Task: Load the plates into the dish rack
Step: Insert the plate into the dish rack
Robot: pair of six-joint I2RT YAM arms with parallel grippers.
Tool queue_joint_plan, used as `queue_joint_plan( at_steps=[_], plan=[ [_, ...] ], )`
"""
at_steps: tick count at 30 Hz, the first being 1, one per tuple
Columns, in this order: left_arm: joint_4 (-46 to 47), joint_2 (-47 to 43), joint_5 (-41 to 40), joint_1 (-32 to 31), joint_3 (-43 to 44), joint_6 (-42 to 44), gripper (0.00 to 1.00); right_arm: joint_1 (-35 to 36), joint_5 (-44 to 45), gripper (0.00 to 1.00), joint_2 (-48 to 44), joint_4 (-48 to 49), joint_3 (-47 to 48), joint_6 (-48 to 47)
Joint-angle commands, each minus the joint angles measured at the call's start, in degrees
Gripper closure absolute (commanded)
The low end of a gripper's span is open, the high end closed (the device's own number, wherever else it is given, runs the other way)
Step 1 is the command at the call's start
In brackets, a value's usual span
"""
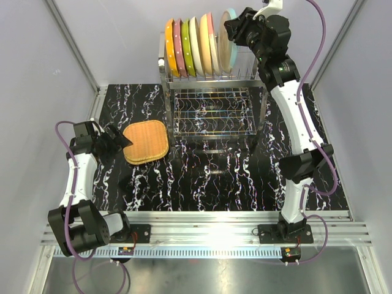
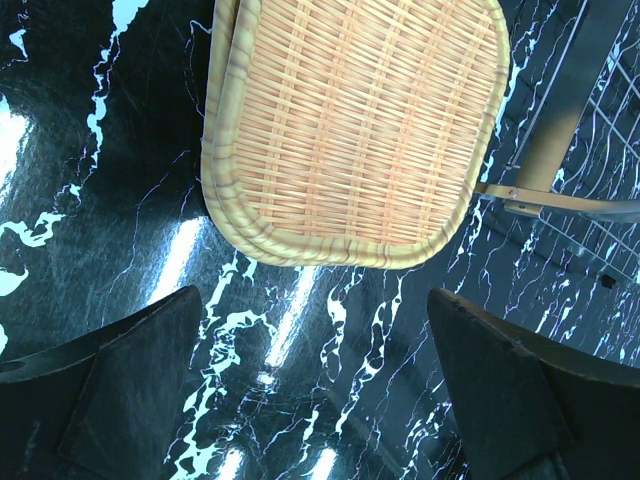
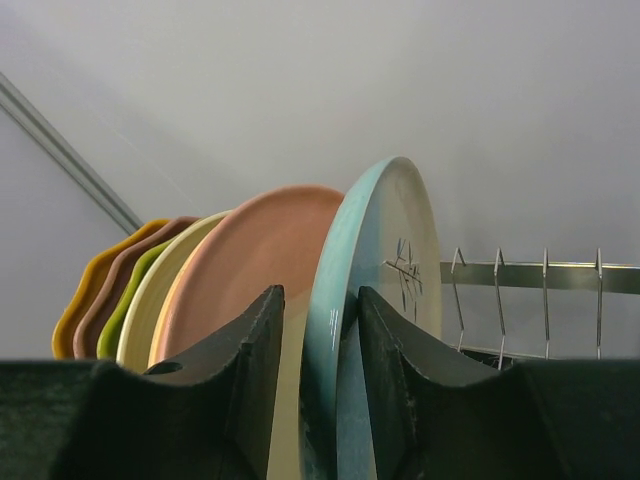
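Observation:
Several plates (image 1: 196, 52) stand on edge in the top tier of the dish rack (image 1: 211, 113), in orange, pink, green, cream and peach. The light blue plate (image 3: 385, 240) is the rightmost one, upright next to a peach plate (image 3: 260, 270). My right gripper (image 3: 318, 295) straddles the blue plate's rim. Its jaws are open, with a gap showing on the left side, while the right finger (image 3: 400, 370) lies against the plate's face. At the table's left, my left gripper (image 2: 312, 295) hangs wide open with nothing in it.
A woven bamboo tray (image 2: 355, 120) lies on the black marbled table just ahead of the left gripper, beside the rack's left leg (image 2: 555, 140). Free upright prongs (image 3: 545, 290) stand to the right of the blue plate. The rack's lower wire shelf (image 1: 211, 119) holds nothing.

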Motion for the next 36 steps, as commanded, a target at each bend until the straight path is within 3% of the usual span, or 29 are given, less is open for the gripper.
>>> queue_joint_plan(
  at_steps=[1,24,36],
  plan=[
    [2.0,0.0,1.9,-0.2,0.0,0.2,0.01,1.4,-3.2,0.57,-1.0,2.9,2.5,1.5],
    [2.1,0.0,2.4,-0.4,0.0,0.2,0.01,1.4,-3.3,0.53,-4.8,6.9,-6.6,5.1],
    [1.9,-0.3,2.1,-0.5,0.0,0.5,0.01,1.3,-1.8,0.39,-9.4,6.8,-8.7,3.7]
  ],
)
